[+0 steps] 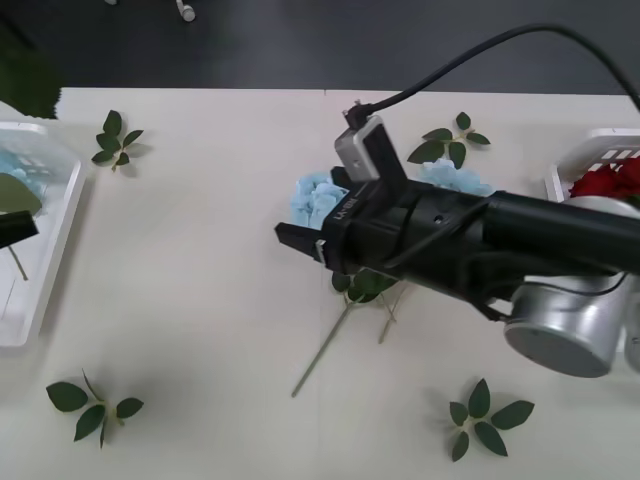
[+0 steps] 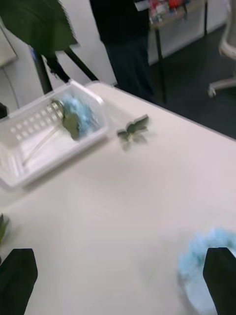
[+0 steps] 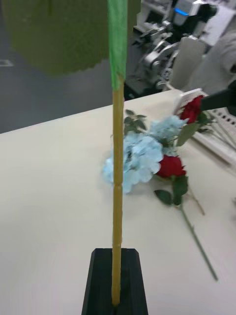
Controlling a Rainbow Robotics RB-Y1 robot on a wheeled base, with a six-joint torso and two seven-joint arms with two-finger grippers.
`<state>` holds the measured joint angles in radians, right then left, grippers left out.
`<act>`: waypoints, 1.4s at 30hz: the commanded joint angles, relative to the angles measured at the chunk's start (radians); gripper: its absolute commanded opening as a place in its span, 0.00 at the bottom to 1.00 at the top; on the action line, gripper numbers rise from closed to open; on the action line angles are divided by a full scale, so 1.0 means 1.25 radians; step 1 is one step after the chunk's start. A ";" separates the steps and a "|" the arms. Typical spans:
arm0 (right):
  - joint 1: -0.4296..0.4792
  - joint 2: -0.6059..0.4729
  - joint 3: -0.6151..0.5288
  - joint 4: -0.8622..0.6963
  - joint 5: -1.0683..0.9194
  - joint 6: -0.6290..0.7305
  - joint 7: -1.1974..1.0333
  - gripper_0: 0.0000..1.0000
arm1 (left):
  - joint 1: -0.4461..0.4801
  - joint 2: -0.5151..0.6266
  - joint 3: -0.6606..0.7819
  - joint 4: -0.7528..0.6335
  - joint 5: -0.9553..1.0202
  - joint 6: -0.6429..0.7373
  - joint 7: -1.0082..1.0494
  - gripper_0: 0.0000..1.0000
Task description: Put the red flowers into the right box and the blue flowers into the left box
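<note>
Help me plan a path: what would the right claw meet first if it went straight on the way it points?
The right claw, open, faces bare table. The left box looks first in line, though depth is unclear.

My three cameras
I look down from above the table (image 1: pixel 200 300); both wrist cameras sit high, sharing the blue flowers (image 3: pixel 140 155) mid-table.

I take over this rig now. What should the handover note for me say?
The left gripper is shut on a stem over the left box.
The right gripper is open, above the table centre.
Done: one blue flower in the left box, red flowers in the right box.
Left: two blue flowers and one red flower on the table.
</note>
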<state>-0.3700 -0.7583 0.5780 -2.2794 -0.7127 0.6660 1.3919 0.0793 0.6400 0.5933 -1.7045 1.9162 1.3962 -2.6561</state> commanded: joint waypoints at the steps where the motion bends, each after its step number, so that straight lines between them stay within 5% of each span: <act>1: 0.005 0.035 -0.135 -0.097 -0.097 0.237 -0.054 1.00 | 0.078 0.060 0.038 -0.012 -0.001 -0.065 0.101 0.00; 7: 0.000 0.112 -0.275 -0.102 -0.165 0.548 -0.075 1.00 | 0.161 0.062 0.080 -0.011 -0.024 -0.198 0.127 0.00; 19: -0.038 0.144 -0.281 -0.041 -0.083 0.797 -0.349 1.00 | 0.216 0.062 0.073 0.015 -0.147 -0.438 0.250 0.00; 42: -0.067 0.207 -0.233 0.242 0.132 0.816 -0.528 1.00 | -0.001 0.062 0.010 0.378 -0.355 -0.551 0.299 0.06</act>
<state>-0.4406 -0.5025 0.2902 -1.9941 -0.5637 1.7016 0.7765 0.0955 0.7012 0.5991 -1.2323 1.4902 0.7228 -2.3152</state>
